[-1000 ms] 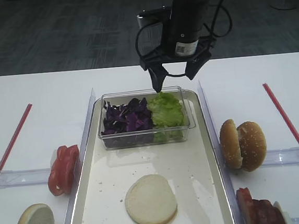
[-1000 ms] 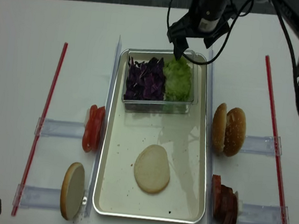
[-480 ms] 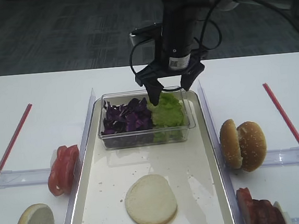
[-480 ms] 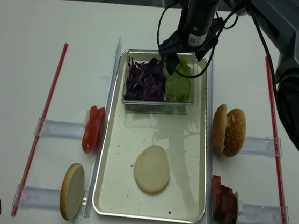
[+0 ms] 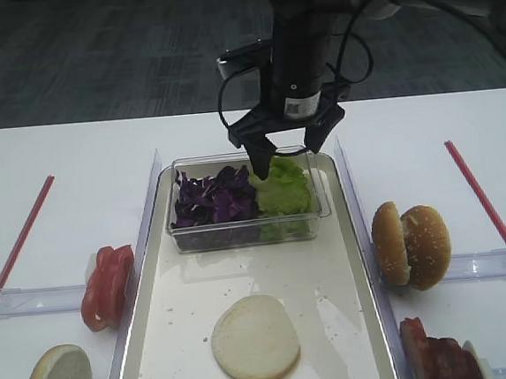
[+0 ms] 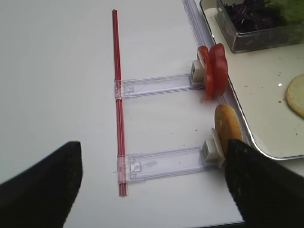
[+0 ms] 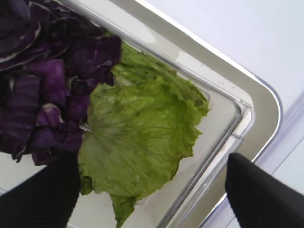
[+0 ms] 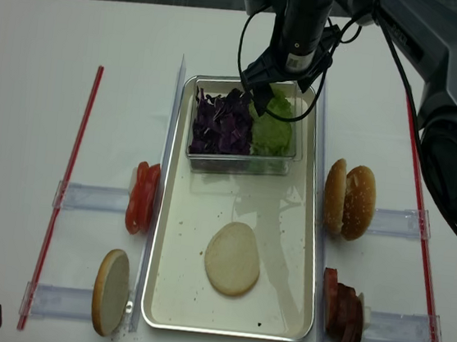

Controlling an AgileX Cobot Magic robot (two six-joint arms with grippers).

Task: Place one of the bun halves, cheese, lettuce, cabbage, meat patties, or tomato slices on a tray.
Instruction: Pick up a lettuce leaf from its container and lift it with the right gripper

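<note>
Straddling frilly bright-green lettuce [image 7: 142, 137] beside purple cabbage [image 7: 38, 90], the right gripper [image 5: 287, 154] stands spread apart.

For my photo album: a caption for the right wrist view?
Open right gripper above lettuce beside purple cabbage.

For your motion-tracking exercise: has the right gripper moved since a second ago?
Yes. The right gripper shifted leftward and lower, closer over the lettuce in the clear tub.
</note>
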